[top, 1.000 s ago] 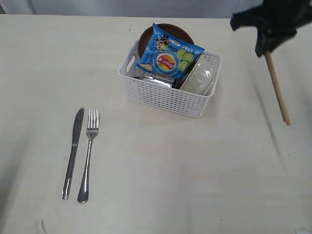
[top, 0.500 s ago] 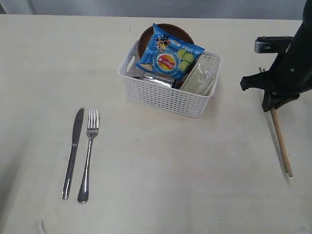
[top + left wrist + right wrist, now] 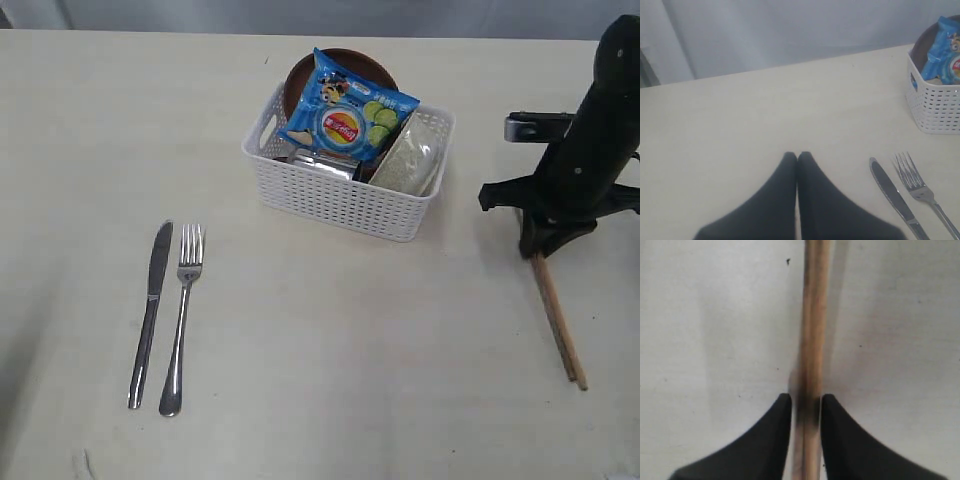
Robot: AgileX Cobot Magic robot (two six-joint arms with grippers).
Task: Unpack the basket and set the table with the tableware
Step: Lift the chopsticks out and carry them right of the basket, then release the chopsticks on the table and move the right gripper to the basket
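Wooden chopsticks (image 3: 558, 325) lie slanted on the surface (image 3: 350, 350), well right of the basket (image 3: 345, 200). Their upper part, just short of the end, sits between the right tool's (image 3: 537, 250) narrowly parted jaws; whether it pinches them cannot be told. The left tool (image 3: 797, 156), jaws together and empty, hovers near the knife (image 3: 150, 310) and fork (image 3: 180, 320).

Pale grey backdrop (image 3: 790, 35), possibly curtain; soft light.

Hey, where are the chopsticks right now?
The chopsticks are on the exterior view's right side, right of the white basket, with a stretch just short of one end between the tips of the right gripper and the rest running along the table.
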